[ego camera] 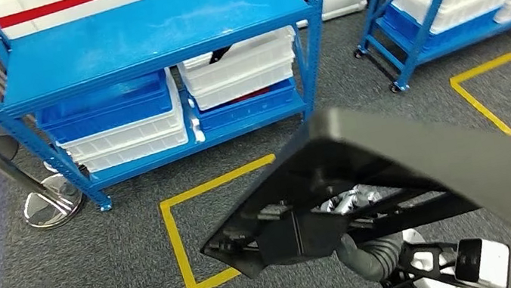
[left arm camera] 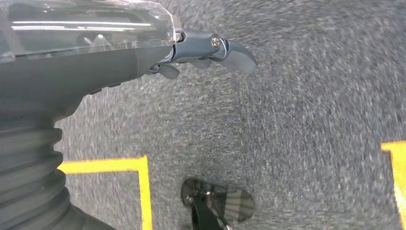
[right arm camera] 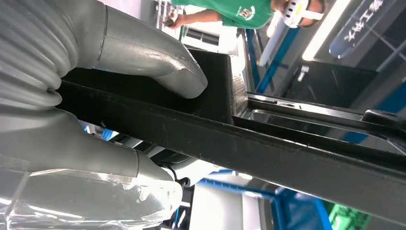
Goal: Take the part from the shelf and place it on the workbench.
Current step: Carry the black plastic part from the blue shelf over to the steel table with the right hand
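Observation:
The part (ego camera: pixel 408 159) is a large black plastic panel with a ribbed frame on its underside, held up over the carpet in the head view. My right hand (ego camera: pixel 352 200) is under it and grips the frame. In the right wrist view the grey thumb (right arm camera: pixel 158 67) and the fingers close around a black bar of the part (right arm camera: pixel 268 143). My left hand (left arm camera: pixel 191 52) hangs above the grey carpet with its fingers apart and nothing in them.
A blue shelf (ego camera: pixel 144 31) with white and blue bins (ego camera: pixel 241 66) stands ahead, a second blue shelf (ego camera: pixel 449 31) at the right. Yellow floor squares (ego camera: pixel 174 232) mark the carpet. A stanchion base (ego camera: pixel 51 205) sits at the left. A person in a green shirt (right arm camera: pixel 225 12) stands nearby.

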`<state>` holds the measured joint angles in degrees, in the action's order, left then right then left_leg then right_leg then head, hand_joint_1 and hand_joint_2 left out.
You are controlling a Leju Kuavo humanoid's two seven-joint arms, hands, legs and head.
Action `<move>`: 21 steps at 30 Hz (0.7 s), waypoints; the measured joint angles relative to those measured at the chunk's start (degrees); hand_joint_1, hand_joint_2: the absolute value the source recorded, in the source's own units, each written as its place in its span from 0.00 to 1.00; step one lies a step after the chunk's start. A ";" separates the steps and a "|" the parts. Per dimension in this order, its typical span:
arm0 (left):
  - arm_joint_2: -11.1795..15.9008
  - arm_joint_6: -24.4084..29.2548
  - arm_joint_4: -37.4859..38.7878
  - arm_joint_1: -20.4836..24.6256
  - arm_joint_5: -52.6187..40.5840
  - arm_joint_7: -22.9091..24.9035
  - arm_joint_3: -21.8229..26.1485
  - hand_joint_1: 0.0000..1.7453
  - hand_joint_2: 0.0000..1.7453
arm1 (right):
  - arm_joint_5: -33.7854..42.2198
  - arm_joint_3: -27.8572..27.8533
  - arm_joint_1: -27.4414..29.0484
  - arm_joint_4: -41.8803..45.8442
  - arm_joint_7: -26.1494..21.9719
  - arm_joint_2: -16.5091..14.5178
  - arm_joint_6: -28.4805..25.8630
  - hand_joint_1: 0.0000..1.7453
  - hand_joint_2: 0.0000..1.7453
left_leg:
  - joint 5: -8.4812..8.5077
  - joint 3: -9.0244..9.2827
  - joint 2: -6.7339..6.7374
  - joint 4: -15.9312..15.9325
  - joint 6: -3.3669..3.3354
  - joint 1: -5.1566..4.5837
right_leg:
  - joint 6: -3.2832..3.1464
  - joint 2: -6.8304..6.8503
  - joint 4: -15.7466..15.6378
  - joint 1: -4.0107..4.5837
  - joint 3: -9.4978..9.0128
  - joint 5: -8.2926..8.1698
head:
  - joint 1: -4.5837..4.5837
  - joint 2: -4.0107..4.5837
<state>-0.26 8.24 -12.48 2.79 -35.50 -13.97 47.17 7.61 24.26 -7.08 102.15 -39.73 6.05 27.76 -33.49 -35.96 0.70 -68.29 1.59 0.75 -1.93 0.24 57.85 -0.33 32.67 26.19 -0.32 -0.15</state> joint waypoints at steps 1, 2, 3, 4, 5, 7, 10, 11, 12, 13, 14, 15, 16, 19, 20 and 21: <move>0.01 -0.03 0.00 -0.02 -0.01 0.00 0.01 0.00 1.00 | 0.01 0.01 -0.01 -0.02 0.01 -0.01 0.00 1.00 1.00 | -0.27 -0.26 -0.04 -0.58 0.01 0.00 | -0.01 -0.07 0.00 0.01 0.02 -0.01 | 0.01 0.00; 0.01 -0.10 0.00 -0.04 -0.01 -0.01 0.02 0.00 1.00 | 0.01 0.03 -0.02 -0.04 0.05 -0.03 -0.01 1.00 1.00 | -0.61 -0.63 -0.08 -1.43 0.02 0.00 | -0.03 -0.19 0.01 0.03 0.06 -0.02 | 0.01 0.00; 0.02 -0.23 0.00 -0.08 -0.03 -0.02 0.03 0.00 1.00 | 0.02 0.08 -0.04 -0.08 0.15 -0.06 -0.02 1.00 1.00 | -1.11 -1.25 -0.13 -2.80 0.05 -0.01 | -0.05 -0.39 0.03 0.06 0.12 -0.05 | 0.02 0.01; 0.01 -0.62 0.00 -0.13 -0.32 -0.12 0.05 0.00 1.00 | -0.03 0.37 -0.20 -0.07 0.67 -0.31 -0.37 1.00 1.00 | -0.40 -1.26 -0.23 -2.97 0.03 0.00 | -0.05 -1.23 0.28 0.08 0.30 -0.08 | 0.02 0.00; 0.00 -0.99 0.00 -0.15 -0.64 -0.23 0.06 0.00 1.00 | -0.08 0.73 -0.37 0.03 1.27 -0.62 -0.82 1.00 1.00 | 1.07 -0.55 -0.52 -1.60 -0.03 0.04 | 0.00 -2.22 0.61 0.09 0.48 -0.06 | 0.02 0.00; -0.03 -1.62 0.00 -0.18 -1.57 -0.41 0.06 0.00 1.00 | -0.20 1.49 -0.68 0.53 2.44 -1.26 -1.99 1.00 1.00 | 4.88 2.52 -2.54 5.07 -0.31 0.24 | 0.33 -4.38 1.53 0.11 1.01 0.07 | 0.03 -0.01; -0.05 -1.81 0.00 -0.10 -2.49 -0.13 0.03 0.00 1.00 | -0.27 1.69 -0.44 1.75 2.78 -1.36 -2.85 1.00 1.00 | 5.64 4.16 -3.91 9.05 -0.70 0.20 | 1.39 -6.10 2.05 0.08 1.95 -0.19 | 0.07 -0.01; -0.10 -1.86 0.00 -0.01 -2.78 0.07 0.01 0.00 1.00 | -0.33 1.69 -0.25 2.17 2.89 -1.33 -3.01 1.00 1.00 | 5.81 4.12 -3.40 9.13 -0.97 0.24 | 1.79 -6.57 1.96 0.00 2.18 -0.39 | 0.07 -0.01; -0.16 -1.91 0.00 0.10 -3.04 0.31 -0.02 0.00 1.00 | -0.43 1.69 -0.08 2.53 2.98 -1.32 -3.12 1.00 1.00 | 6.04 4.15 -2.80 9.39 -1.31 0.29 | 2.13 -6.16 2.11 0.01 2.37 -0.30 | 0.09 0.00; -0.22 -1.91 0.00 0.19 -3.27 0.57 -0.04 0.00 1.00 | -0.55 1.69 0.01 2.81 3.11 -1.31 -3.18 1.00 1.00 | 6.29 4.21 -2.21 9.68 -1.70 0.38 | 2.48 -5.11 2.82 0.06 2.75 0.24 | 0.28 0.00; -0.28 -1.90 0.00 0.24 -3.41 0.83 -0.06 0.00 1.00 | -0.65 1.70 -0.01 2.98 3.24 -1.31 -3.16 1.00 1.00 | 6.48 4.23 -1.57 9.95 -2.03 0.47 | 2.79 -3.64 4.69 0.07 3.62 1.47 | 0.45 0.00; -0.31 -1.89 0.00 0.24 -3.54 1.06 -0.07 0.00 1.00 | -0.73 1.70 -0.05 3.03 3.36 -1.31 -3.15 1.00 1.00 | 6.58 4.22 -0.92 10.05 -2.23 0.43 | 3.09 -2.02 7.71 0.01 4.99 3.23 | 0.64 0.00; -0.32 -1.86 0.00 0.19 -3.64 1.25 -0.07 0.00 1.00 | -0.77 1.71 -0.13 2.95 3.45 -1.31 -3.13 1.00 1.00 | 6.61 4.13 -0.25 10.08 -2.33 0.38 | 3.37 -1.13 11.44 -0.12 6.76 5.07 | 0.79 0.00; -0.49 -1.80 0.00 0.17 -4.03 1.51 -0.12 0.00 1.00 | -0.77 1.71 -0.16 2.37 3.54 -1.30 -3.04 1.00 1.00 | 6.60 3.97 1.80 10.05 -2.32 0.32 | 3.87 -0.41 16.74 -0.49 9.15 6.16 | 0.80 0.01; -0.63 -1.76 0.00 0.25 -4.15 1.52 -0.15 0.00 1.00 | -0.79 1.71 -0.17 2.20 3.54 -1.30 -3.03 1.00 1.00 | 6.57 4.02 2.37 10.05 -2.27 0.32 | 3.84 -0.11 14.30 -0.51 7.76 4.57 | 0.80 0.01; -0.85 -1.72 0.00 0.35 -4.21 1.51 -0.19 0.00 1.00 | -0.87 1.71 -0.21 2.10 3.55 -1.32 -3.03 1.00 1.00 | 6.51 4.13 2.88 10.05 -2.18 0.31 | 3.64 0.69 10.29 -0.44 5.50 2.62 | 0.81 0.01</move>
<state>-1.10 6.51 -12.48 3.14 -39.71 -12.45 46.99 6.74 25.97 -7.29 104.25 -36.18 4.73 24.73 -26.98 -31.83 3.58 -58.24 -0.59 1.06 1.70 0.94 68.13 -0.77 38.17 28.81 0.49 -0.14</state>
